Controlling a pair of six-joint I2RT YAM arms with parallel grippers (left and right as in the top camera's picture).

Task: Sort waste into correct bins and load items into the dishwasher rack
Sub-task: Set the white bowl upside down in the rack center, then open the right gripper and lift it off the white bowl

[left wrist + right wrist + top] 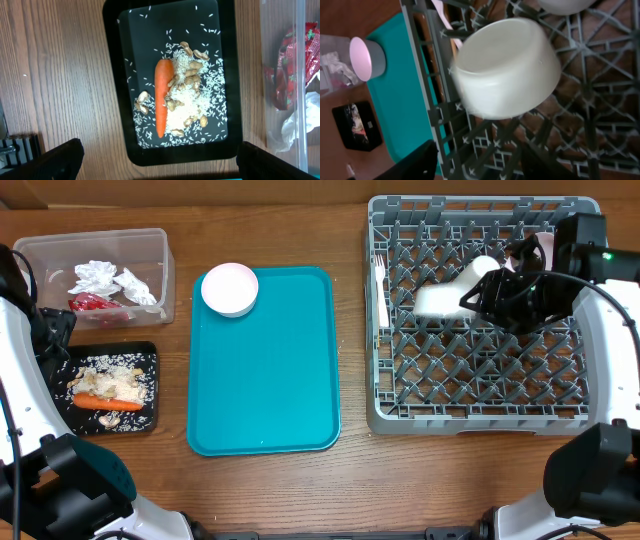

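The grey dishwasher rack point(480, 415) stands at the right. A white bowl point(437, 300) lies upside down in it, also in the right wrist view point(507, 67), with a white fork point(380, 290) along the rack's left side and another white dish point(484, 268) behind. My right gripper point(485, 298) is open and empty over the rack, just right of the bowl. A second white bowl point(230, 288) sits on the teal tray. The black tray point(172, 80) holds the orange carrot point(162, 97) and rice. The clear tub point(95, 275) holds napkins and the red wrapper point(292, 70). My left gripper point(160, 160) is open and empty above the black tray.
The teal serving tray point(265, 380) lies in the middle between the bins and the rack. The black tray point(112, 388) is at the front left, the clear tub behind it. The arms' white links stand at both table sides.
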